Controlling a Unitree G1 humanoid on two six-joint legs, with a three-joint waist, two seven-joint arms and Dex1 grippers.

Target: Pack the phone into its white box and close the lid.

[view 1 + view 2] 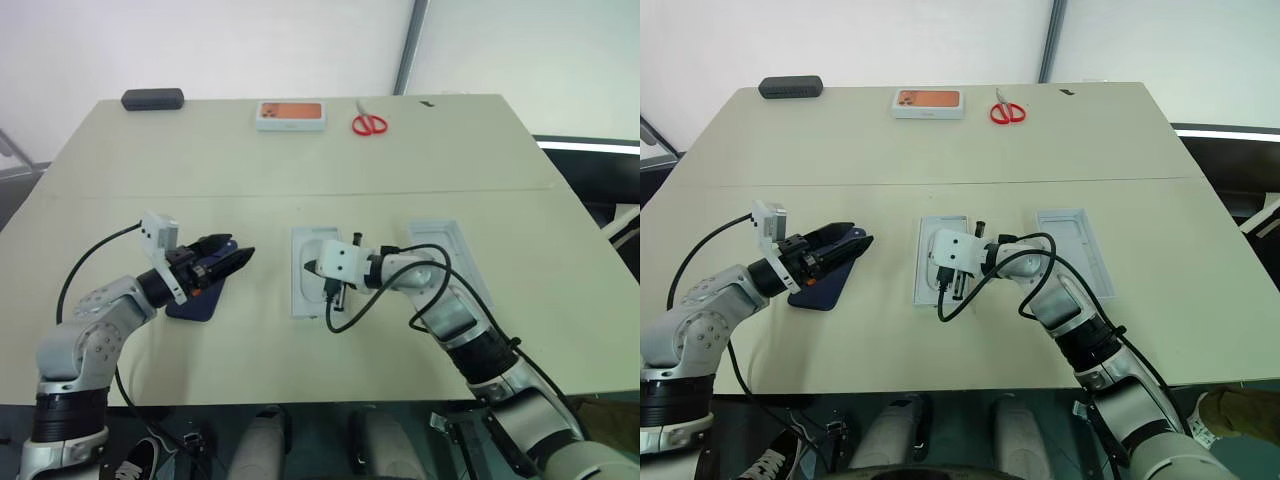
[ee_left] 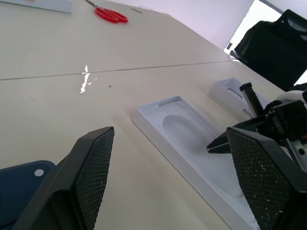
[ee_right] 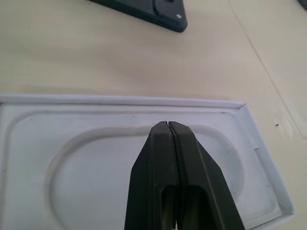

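phone [image 1: 200, 295] flat on the desk [image 1: 300, 180] left of its middle, left fingers [image 1: 232, 262] spread open above it, right fingers [image 3: 168, 132] pressed closed over the white tray [image 1: 306, 270] mid-desk

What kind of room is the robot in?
Probably an office or lab workroom. There is a big plain table, red scissors by its far edge, and a black office chair beside it.

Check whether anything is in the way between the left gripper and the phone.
Nothing visible is in the way. The open left gripper hangs directly over the phone, which lies flat on the table. No other object sits between them.
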